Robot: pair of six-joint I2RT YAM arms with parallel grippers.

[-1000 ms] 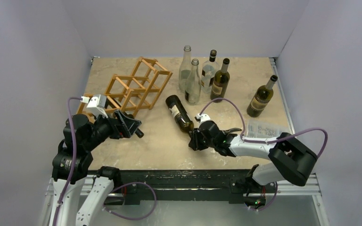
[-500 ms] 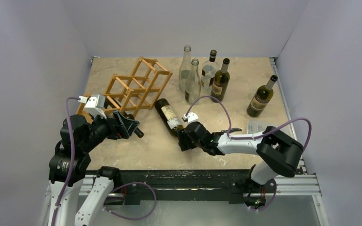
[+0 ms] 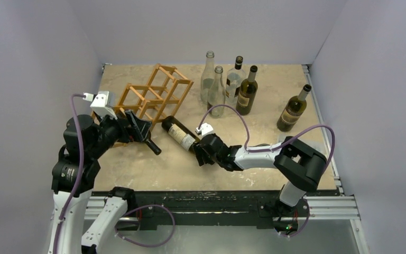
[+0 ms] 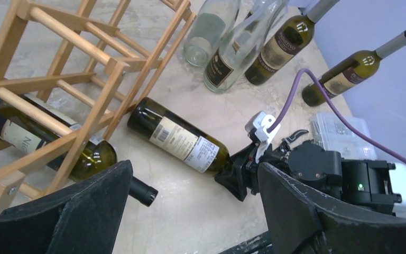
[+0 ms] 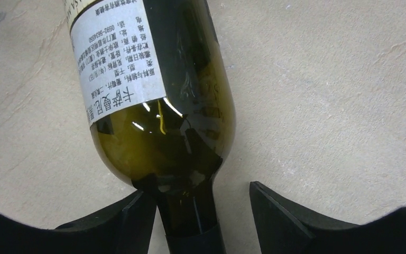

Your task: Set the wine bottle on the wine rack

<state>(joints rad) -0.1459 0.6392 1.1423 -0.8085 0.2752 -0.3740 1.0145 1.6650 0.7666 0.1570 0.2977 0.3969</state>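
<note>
The wine bottle (image 3: 180, 134) lies on the table (image 3: 137, 165), base just beside the wine rack (image 3: 153, 95), neck between the loosely spread right end effector (image 3: 200, 153); the left end effector (image 3: 138, 129) stands wide, empty.

A lab test cell: plain lilac walls (image 3: 206, 26) box in a stone-look table (image 3: 180, 170) on aluminium rails (image 3: 343, 204).

Count of wine bottles: seven. I logged five upright bottles (image 3: 209, 74) (image 3: 218, 98) (image 3: 234, 79) (image 3: 247, 91) (image 3: 294, 110), one flat bottle (image 3: 178, 134) on the tabletop (image 3: 137, 169) and one racked bottle (image 4: 92, 159). Wine rack (image 4: 76, 36): one. Clear plastic packet (image 4: 338, 129): one. My tools numbered two: left tool (image 3: 139, 130), right tool (image 3: 201, 153).
</note>
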